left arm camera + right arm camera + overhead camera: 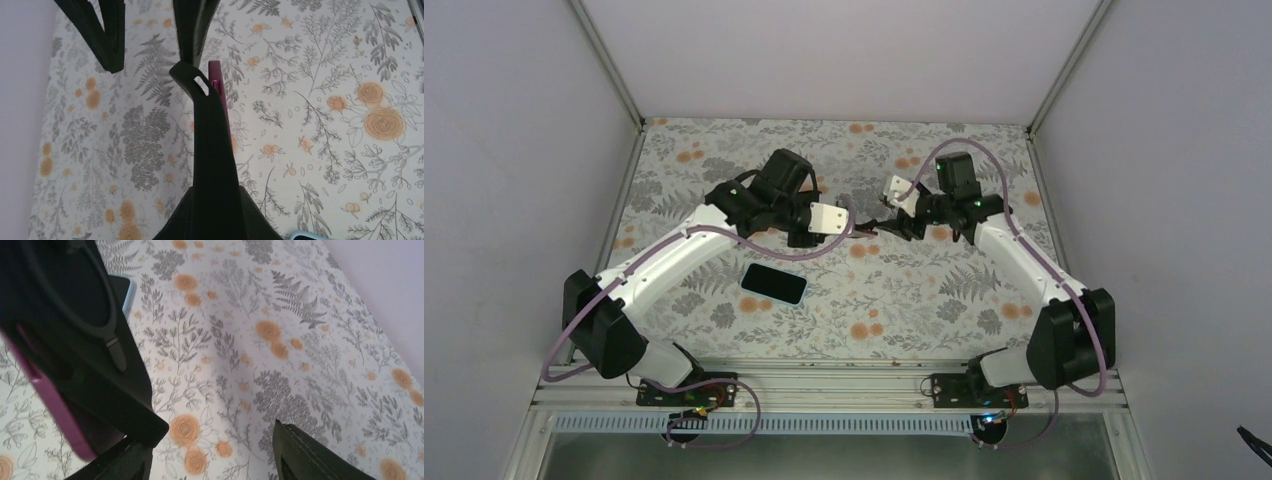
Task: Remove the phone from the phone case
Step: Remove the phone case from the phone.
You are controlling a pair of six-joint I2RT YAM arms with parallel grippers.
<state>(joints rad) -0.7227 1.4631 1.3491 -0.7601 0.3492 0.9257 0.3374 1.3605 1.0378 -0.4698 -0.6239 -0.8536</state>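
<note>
Floral table between grey walls carried the bare phone, left of centre towards the near edge, so removal looked done; only setting the case down was left. The left arm reached inward, its end effector pinched tight on the case, aloft mid-table. The right end effector faced it, jaws apart, with the case beside one finger.

Left end effector and right end effector meet tip to tip above mid-counter, case between them; phone lies flat at seven o'clock.
</note>
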